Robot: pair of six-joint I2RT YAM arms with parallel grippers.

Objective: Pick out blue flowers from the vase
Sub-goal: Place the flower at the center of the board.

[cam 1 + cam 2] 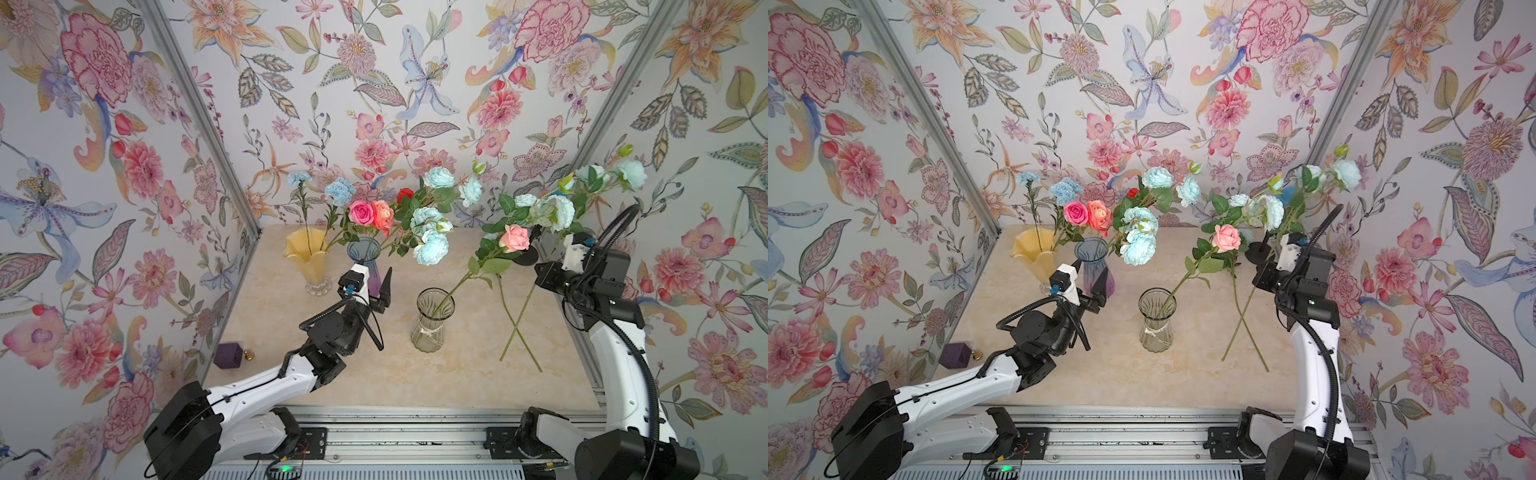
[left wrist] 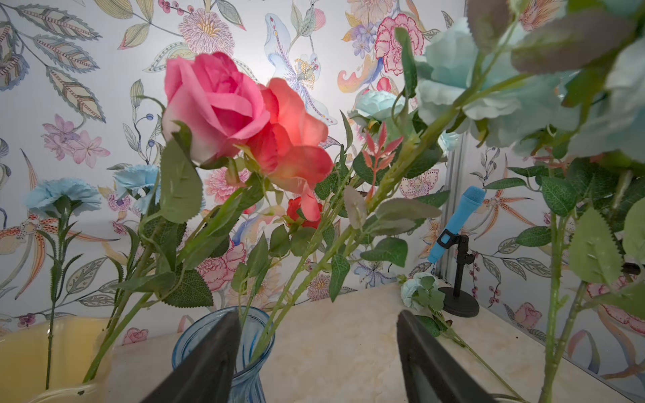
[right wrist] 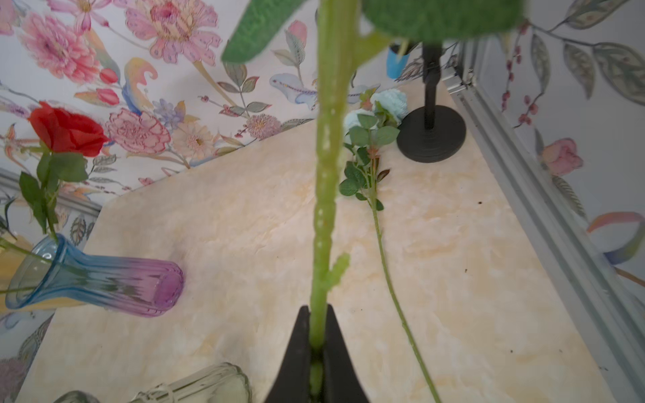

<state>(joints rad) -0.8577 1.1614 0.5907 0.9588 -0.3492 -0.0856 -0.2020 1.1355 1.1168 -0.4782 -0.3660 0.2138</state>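
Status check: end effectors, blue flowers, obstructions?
Left end effector open at blue-purple glass vase. Right end effector shut on pale aqua rose spray's green stem. Pink rose and orange rose crowd aqua blooms in that vase.

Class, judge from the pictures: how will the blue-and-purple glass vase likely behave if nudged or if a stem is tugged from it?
The blue-and-purple vase probably tips easily: it is tall and slim, and its aqua blooms lean far out to one side. It looks like see-through glass, so likely fragile and slippery. A sideways tug on those blooms might drag it.
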